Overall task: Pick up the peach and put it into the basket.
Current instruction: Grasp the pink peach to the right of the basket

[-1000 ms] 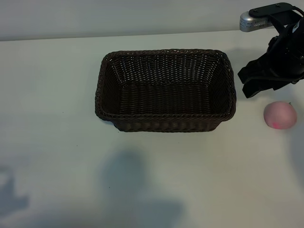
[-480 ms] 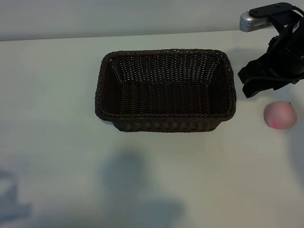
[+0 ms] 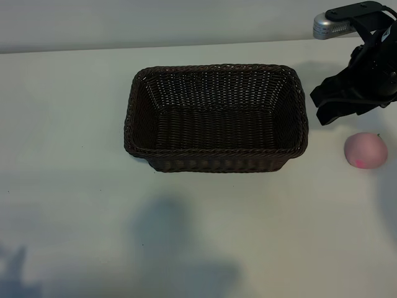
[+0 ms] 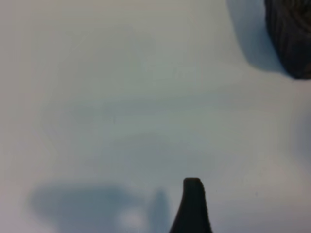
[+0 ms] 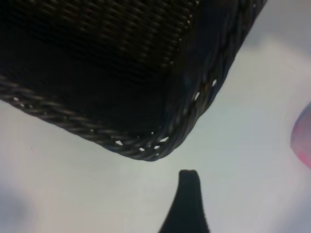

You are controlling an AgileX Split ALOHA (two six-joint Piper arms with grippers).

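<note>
So the near part of the white surface is bare apart from a few soft shadows, and the one in the near-left corner has shrunk compared with a second ago, which is about the only thing that changed in the exterior view. The left pincer isn't in that view at all; its own wrist camera shows just one dark fingertip over plain surface with a corner of the basket off to the side, and it's released, nothing between its fingers. Mid-surface sits the wicker basket, empty. Off to its right, well clear of the rim, the peach rests on the surface, pale pink with a darker blotch. Just beyond it, between the peach and the basket's right end, hangs the right pincer, pointing steeply down, spread open and gripping nothing; it hasn't budged from the earlier frames, and neither has the peach. My read: this is the approach before the pick, nothing grabbed yet. Next it needs to shift over the peach, drop so the fingers straddle it, then close gently since a round fruit could roll away.
</note>
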